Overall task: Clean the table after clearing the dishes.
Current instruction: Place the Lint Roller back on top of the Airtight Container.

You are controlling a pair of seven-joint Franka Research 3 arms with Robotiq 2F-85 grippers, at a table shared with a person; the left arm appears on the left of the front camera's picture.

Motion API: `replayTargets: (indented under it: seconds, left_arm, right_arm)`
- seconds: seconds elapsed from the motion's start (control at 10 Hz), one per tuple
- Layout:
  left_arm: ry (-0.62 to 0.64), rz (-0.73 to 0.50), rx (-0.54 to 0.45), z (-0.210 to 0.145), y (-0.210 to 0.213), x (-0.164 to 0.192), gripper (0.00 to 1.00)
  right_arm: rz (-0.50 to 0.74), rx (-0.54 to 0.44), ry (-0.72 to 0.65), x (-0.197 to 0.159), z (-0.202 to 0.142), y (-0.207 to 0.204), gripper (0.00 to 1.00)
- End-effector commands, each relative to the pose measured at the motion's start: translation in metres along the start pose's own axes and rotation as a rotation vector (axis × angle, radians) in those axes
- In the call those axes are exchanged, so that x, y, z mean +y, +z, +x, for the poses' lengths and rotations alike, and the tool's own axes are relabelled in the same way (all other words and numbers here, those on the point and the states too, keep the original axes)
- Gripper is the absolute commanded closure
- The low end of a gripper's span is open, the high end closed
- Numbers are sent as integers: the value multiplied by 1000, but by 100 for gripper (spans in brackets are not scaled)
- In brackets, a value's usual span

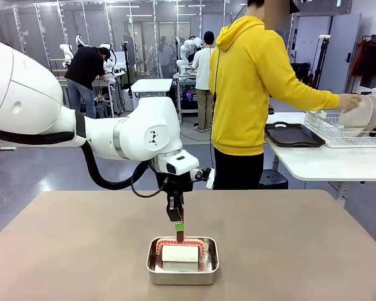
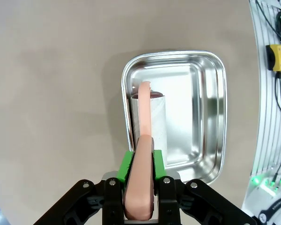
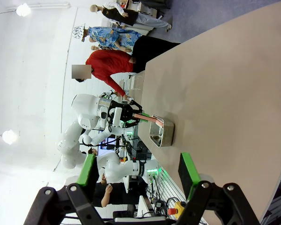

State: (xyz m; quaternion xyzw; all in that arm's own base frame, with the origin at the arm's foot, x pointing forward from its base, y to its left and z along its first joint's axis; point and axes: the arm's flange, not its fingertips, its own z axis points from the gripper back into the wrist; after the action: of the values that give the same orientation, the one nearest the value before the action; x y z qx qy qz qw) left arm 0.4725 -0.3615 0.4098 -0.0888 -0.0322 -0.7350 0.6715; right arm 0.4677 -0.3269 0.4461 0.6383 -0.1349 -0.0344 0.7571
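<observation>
Tan-brown and matte, the wide surface (image 1: 288, 251) is lying nearly bare, carrying a small rectangular steel pan (image 1: 182, 271) near the robot's edge, about mid-width. Inside the pan a white roller (image 1: 180, 254) is resting against one long wall, with a pinkish-orange handle (image 2: 141, 187) arching up from it. The left gripper (image 1: 178, 231) is reaching straight down over the pan and is clamping that handle between its green pads (image 2: 126, 165); in the left wrist view the handle is running from between the fingers out to the roller's end. The right gripper (image 3: 139, 174) is hanging above the surface well apart from the pan, with its jaws standing wide and nothing between them; its wrist view is looking across the surface toward the pan and the left arm.

Beyond the far edge, a person in a yellow hoodie (image 1: 250, 88) is standing turned toward a smaller white table (image 1: 319, 162) at the right. One hand (image 1: 349, 101) is holding a round white plate (image 1: 362, 115) at a white wire rack (image 1: 338, 128) on that table. A dark tray (image 1: 294, 135) is lying just beside the rack, on the same white table.
</observation>
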Motion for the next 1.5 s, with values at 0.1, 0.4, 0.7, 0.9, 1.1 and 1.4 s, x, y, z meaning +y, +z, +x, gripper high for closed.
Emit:
replayTargets:
  seconds: [0.1,0.4,0.7,0.9,1.1,1.4]
  left_arm:
    - [-32,14,21,-12,-12,21,78]
    - [-18,1,27,-15,-8,26,78]
    - [-16,5,17,-16,1,29,74]
    - [-18,12,16,-16,6,31,60]
    - [-15,17,15,-16,10,33,47]
    - [-29,34,10,-14,22,30,38]
  right_arm:
    - [12,-7,0,4,-6,-4,13]
    - [12,-7,0,4,-6,-4,13]
    - [12,-7,0,4,-6,-4,13]
    - [12,-7,0,4,-6,-4,13]
    - [12,-7,0,4,-6,-4,13]
    - [12,-7,0,4,-6,-4,13]
